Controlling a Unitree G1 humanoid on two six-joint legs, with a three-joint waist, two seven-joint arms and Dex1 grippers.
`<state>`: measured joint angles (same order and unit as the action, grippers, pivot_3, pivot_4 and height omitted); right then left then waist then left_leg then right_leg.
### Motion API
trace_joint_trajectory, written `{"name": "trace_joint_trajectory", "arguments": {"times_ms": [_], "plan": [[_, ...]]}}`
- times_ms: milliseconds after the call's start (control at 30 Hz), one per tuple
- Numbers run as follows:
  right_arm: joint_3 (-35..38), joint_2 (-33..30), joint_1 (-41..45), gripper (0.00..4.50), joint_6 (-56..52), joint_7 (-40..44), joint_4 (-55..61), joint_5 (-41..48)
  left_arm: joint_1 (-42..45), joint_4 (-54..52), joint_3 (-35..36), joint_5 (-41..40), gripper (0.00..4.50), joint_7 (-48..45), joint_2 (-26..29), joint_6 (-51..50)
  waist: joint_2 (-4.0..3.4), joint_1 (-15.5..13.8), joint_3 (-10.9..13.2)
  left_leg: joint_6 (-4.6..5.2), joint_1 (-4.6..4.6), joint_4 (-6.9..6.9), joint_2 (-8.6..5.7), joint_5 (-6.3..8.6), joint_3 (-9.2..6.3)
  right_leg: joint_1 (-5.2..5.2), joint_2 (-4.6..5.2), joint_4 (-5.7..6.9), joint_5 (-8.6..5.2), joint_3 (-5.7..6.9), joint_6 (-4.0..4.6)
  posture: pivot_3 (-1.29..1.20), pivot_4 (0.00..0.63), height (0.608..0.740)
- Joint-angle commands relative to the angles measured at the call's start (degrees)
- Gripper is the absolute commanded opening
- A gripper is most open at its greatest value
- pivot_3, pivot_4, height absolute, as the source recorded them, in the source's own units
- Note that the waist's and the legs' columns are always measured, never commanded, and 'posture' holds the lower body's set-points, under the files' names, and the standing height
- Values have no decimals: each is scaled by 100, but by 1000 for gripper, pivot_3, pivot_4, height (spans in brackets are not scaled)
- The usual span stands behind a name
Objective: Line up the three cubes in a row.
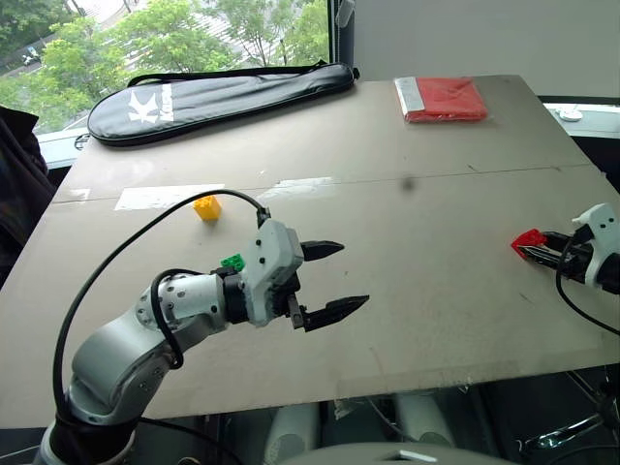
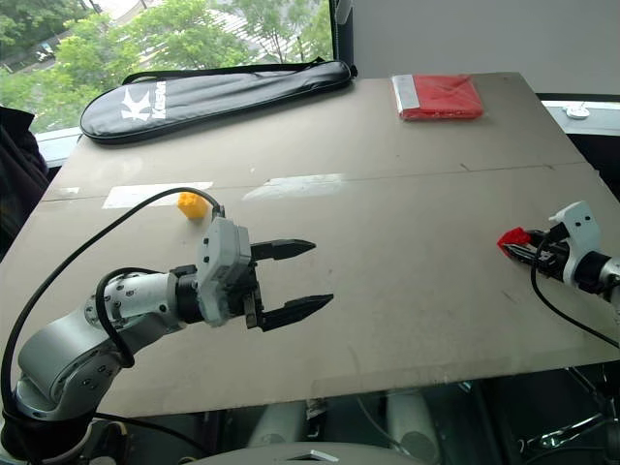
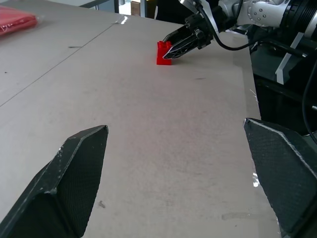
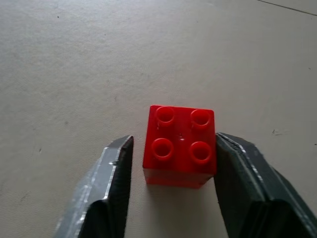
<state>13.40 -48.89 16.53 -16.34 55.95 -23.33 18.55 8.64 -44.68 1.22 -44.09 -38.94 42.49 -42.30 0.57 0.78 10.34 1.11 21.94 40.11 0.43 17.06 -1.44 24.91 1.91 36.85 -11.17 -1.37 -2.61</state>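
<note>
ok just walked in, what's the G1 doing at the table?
Lining up three bricks. The right gripper sits around the red cube near the table's right edge; one finger touches it, the other shows a small gap, and the cube is still on the surface. The left gripper hovers open and empty mid-table, in front of the green cube. The yellow cube sits farther back. No row yet.

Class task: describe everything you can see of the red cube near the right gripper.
The red cube is a small glossy plastic brick with four round studs on top. It sits upright on the table near its right edge, between the right gripper's two black fingers; one finger touches its side, the other stands just off it.
</note>
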Motion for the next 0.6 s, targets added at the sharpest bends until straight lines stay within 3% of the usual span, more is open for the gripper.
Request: {"name": "trace_joint_trajectory", "arguments": {"times_ms": [33,133,400,600], "plan": [[159,9,-166,1282,-102,-71,511,111,69,-45,64,19,4500,-40,110,20,0,-1,0,0,0,0,0,0,0,0,0,0,0,0,0,0,150,701],[150,314,-490,1282,-523,-592,1451,196,102,83,4,181,4500,-50,208,26,0,1,0,0,1,0,3,0,-7,0,-4,0,0,6,0,0,150,701],[-384,2435,-231,1282,-2777,-3680,4242,-22,142,935,144,634,4500,-746,499,557,5,32,2,-3,-7,1,8,-2,-8,7,-14,23,0,-1,3,0,150,701],[-1103,3172,152,1282,-3597,-4692,4558,-550,352,1764,30,1144,4500,-1412,649,1272,5,-27,2,-6,22,1,3,-3,-16,28,-8,20,-1,9,4,0,150,701]]}}
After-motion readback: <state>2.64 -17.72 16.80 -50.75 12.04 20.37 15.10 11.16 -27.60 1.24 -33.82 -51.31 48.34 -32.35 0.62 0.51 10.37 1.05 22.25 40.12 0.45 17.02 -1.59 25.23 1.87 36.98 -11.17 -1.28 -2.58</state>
